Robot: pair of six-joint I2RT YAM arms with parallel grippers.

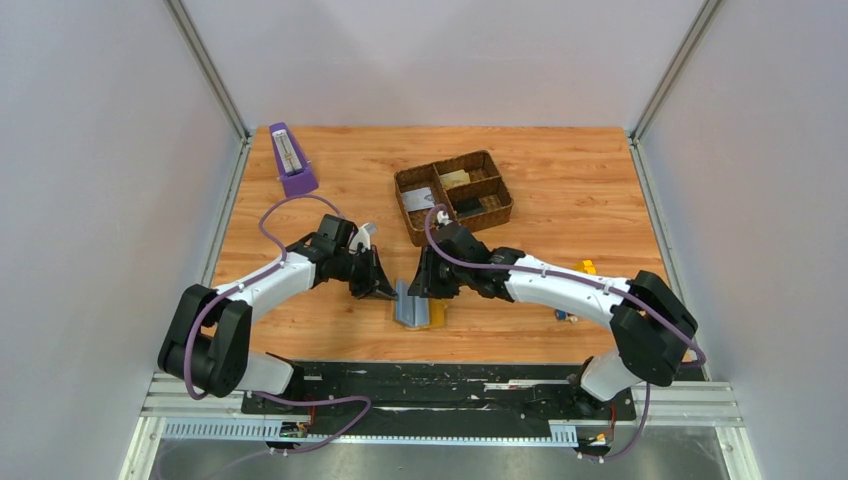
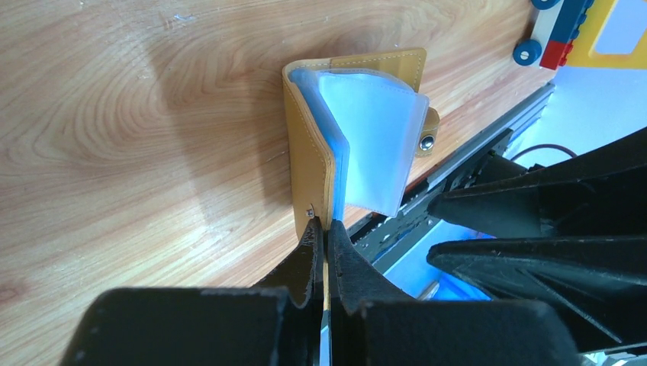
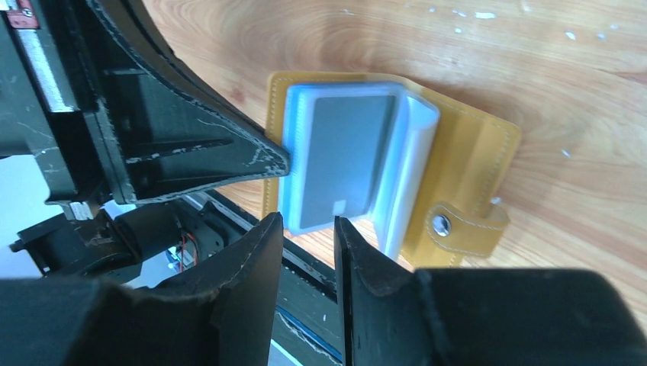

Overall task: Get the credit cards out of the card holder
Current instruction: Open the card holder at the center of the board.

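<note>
- Left jaws, closest in the left wrist view, are clamped tight on the edge of the card holder's (image 2: 309,152) mustard cover, which stands upright off the worktop (image 2: 114,137).
- Open like a book, the card holder sits near the worktop's front edge, between the two arms; a grey card (image 3: 339,164) fills its front blue-grey pocket.
- Farther back stands a woven tray (image 1: 502,188), with a flat grey piece (image 1: 420,198) in its left compartment and a pale piece (image 1: 455,178) in a back one.
- Right jaws stand partly apart, gripping nothing, with their tips just beside the card's near edge.
- Only the right wrist view shows the card; only the top view shows the tray and a purple metronome (image 1: 292,160).
</note>
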